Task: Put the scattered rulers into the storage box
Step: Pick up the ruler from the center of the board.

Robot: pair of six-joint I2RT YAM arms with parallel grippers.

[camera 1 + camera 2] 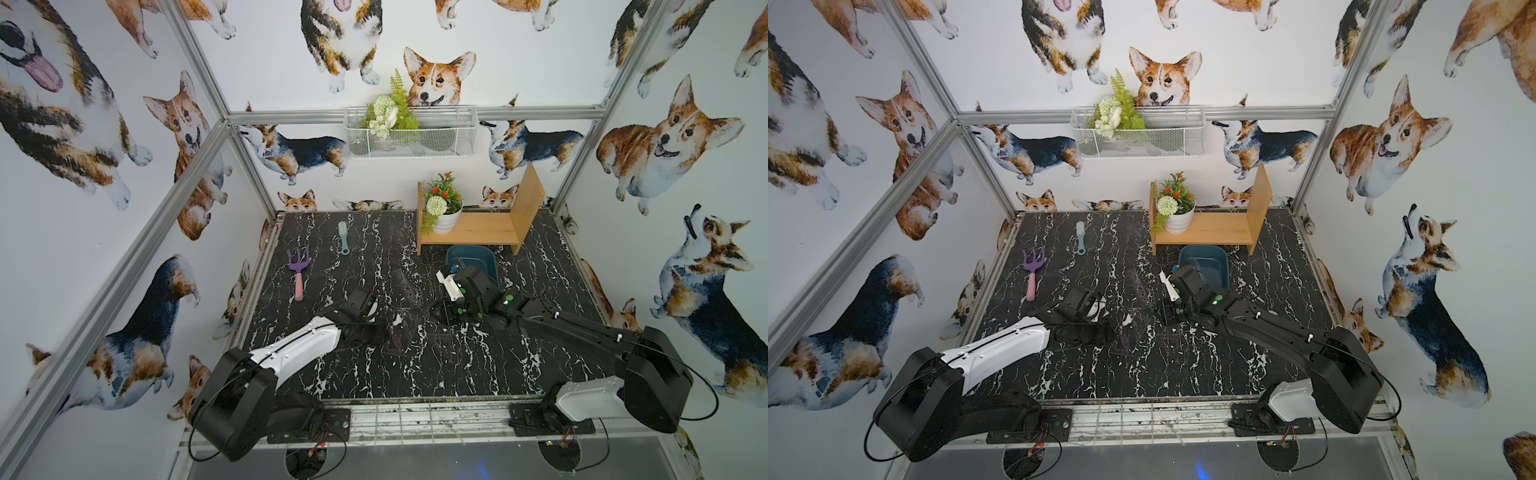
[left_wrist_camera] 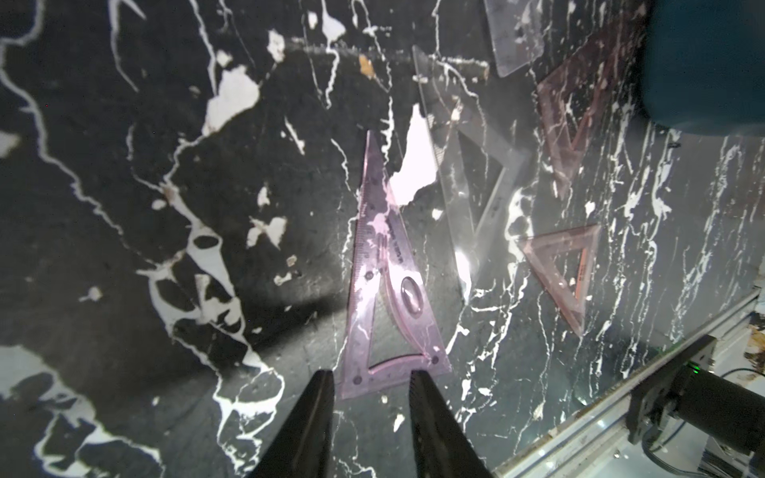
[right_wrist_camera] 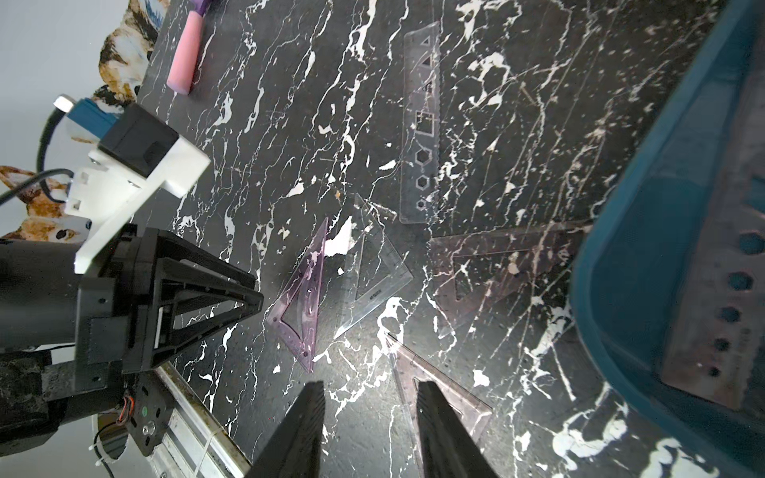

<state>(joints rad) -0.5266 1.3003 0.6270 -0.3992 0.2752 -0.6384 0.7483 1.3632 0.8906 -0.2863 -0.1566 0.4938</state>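
A purple set square [image 2: 389, 289] lies flat on the black marble table, its short edge just ahead of my left gripper [image 2: 370, 378], which is open and empty. Beside it lie a clear set square [image 3: 372, 273], a straight stencil ruler [image 3: 420, 124] and a large brownish set square [image 3: 496, 273]. My right gripper [image 3: 370, 389] is open low over the table, one finger above a small brownish set square [image 3: 447, 389]. The teal storage box [image 3: 612, 248] stands close by with a long ruler [image 3: 703, 310] inside. In both top views the box [image 1: 471, 255] sits before the shelf.
A purple-and-pink toy fork [image 1: 299, 270] and a pale blue brush [image 1: 343, 237] lie at the far left. A wooden shelf [image 1: 478, 228] with a potted plant [image 1: 444, 208] stands behind the box. A white wire basket [image 1: 409, 133] hangs on the back wall.
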